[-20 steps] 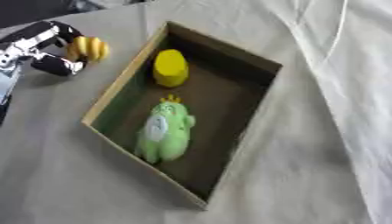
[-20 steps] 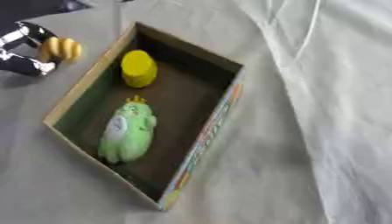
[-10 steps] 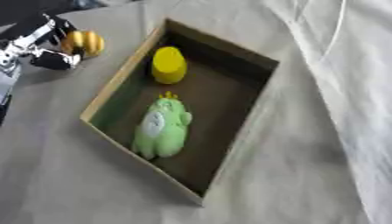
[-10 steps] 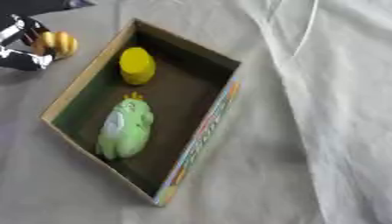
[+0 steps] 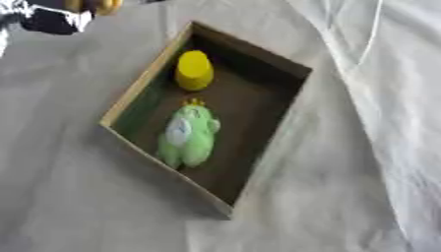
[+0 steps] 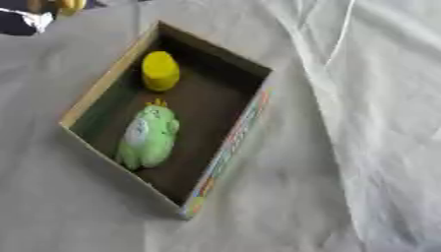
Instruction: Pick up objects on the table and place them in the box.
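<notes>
An open cardboard box [image 5: 144, 76] lies askew in the middle of the grey cloth-covered table. Inside it, a yellow cup-shaped object [image 5: 195, 70] stands at the far end. A green frog plush [image 5: 188, 136] with a small yellow crown lies in the middle. My left hand [image 5: 50, 18] shows blurred at the top left corner, beyond the box's far left side. It is closed around a small orange-yellow object [image 5: 96, 5] that is cut by the top edge. My right hand is in no view.
Rumpled white cloth [image 5: 388, 74] with a thin cord [image 5: 372, 34] covers the right side. Bare grey cloth [image 5: 78, 197] stretches in front of and left of the box.
My left hand has moved toward the top edge with the orange-yellow object, away from the table beside the box. The box and its contents have stayed put.
</notes>
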`<state>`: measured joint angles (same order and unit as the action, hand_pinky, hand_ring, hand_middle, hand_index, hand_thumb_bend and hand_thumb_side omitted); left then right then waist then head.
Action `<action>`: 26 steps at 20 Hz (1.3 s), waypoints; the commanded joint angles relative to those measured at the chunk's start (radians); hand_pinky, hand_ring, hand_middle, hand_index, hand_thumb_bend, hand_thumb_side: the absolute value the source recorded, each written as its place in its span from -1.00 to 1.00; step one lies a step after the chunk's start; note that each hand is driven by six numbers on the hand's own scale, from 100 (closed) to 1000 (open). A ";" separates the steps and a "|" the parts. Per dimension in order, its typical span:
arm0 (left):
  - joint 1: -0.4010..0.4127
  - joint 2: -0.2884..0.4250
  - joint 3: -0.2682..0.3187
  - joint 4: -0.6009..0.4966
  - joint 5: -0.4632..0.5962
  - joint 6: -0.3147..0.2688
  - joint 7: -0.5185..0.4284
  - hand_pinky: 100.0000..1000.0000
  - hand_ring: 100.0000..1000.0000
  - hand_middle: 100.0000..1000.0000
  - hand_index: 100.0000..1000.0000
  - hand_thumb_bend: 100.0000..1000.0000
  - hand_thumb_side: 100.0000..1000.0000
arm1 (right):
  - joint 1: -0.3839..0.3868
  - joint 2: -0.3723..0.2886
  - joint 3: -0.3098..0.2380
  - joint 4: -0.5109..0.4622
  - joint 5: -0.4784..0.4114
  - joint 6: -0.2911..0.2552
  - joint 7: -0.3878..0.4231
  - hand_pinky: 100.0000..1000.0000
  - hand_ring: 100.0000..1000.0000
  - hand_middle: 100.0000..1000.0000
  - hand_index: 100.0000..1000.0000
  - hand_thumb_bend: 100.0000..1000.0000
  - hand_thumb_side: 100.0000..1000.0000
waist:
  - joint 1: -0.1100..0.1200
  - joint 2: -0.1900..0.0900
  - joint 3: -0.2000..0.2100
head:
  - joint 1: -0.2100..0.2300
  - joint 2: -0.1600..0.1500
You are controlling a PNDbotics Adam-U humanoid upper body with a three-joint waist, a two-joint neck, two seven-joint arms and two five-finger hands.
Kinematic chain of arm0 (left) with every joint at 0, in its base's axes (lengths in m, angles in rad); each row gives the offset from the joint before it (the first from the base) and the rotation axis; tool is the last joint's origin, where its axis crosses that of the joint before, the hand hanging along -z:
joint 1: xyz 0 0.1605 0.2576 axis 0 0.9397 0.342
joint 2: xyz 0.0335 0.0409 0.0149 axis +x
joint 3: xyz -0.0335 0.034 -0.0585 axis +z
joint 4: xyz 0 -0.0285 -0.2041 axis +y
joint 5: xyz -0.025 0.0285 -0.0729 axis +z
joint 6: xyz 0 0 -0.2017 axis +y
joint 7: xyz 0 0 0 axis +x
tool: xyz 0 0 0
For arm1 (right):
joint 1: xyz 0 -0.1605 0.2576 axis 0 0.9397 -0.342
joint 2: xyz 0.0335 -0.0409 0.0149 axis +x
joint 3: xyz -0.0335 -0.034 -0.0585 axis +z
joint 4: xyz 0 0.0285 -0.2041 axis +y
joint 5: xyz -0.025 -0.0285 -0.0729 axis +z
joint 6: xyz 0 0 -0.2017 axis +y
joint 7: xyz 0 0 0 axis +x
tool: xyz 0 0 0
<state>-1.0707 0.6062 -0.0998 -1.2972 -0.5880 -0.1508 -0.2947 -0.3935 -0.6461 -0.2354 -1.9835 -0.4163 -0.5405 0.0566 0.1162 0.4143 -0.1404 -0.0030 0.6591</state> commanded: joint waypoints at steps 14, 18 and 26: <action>0.040 -0.391 -0.173 -0.234 -0.312 0.021 -0.061 0.22 0.14 0.02 0.05 -1.00 -0.84 | -0.001 -0.073 -0.036 -0.017 -0.020 -0.039 -0.092 0.68 0.86 0.20 0.60 -1.00 -0.51 | -0.067 -0.088 0.046 | -0.042 0.052; 0.078 -0.433 -0.196 -0.203 -0.331 0.002 -0.080 0.22 0.14 0.02 0.06 -1.00 -0.79 | -0.003 -0.066 -0.035 -0.017 -0.020 -0.033 -0.089 0.68 0.87 0.19 0.60 -1.00 -0.45 | -0.068 -0.084 0.049 | -0.042 0.053; 0.136 -0.461 -0.221 -0.145 -0.338 -0.007 -0.118 0.22 0.14 0.03 0.09 -1.00 -0.76 | -0.001 -0.061 -0.037 -0.017 -0.022 -0.026 -0.090 0.68 0.87 0.19 0.60 -1.00 -0.44 | -0.067 -0.085 0.052 | -0.047 0.047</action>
<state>-0.9223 0.1478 -0.3204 -1.4386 -0.9200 -0.1568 -0.4056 -0.3864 -0.6822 -0.2635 -1.9835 -0.4334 -0.5690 -0.0307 0.0587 0.3512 -0.0885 -0.0472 0.7082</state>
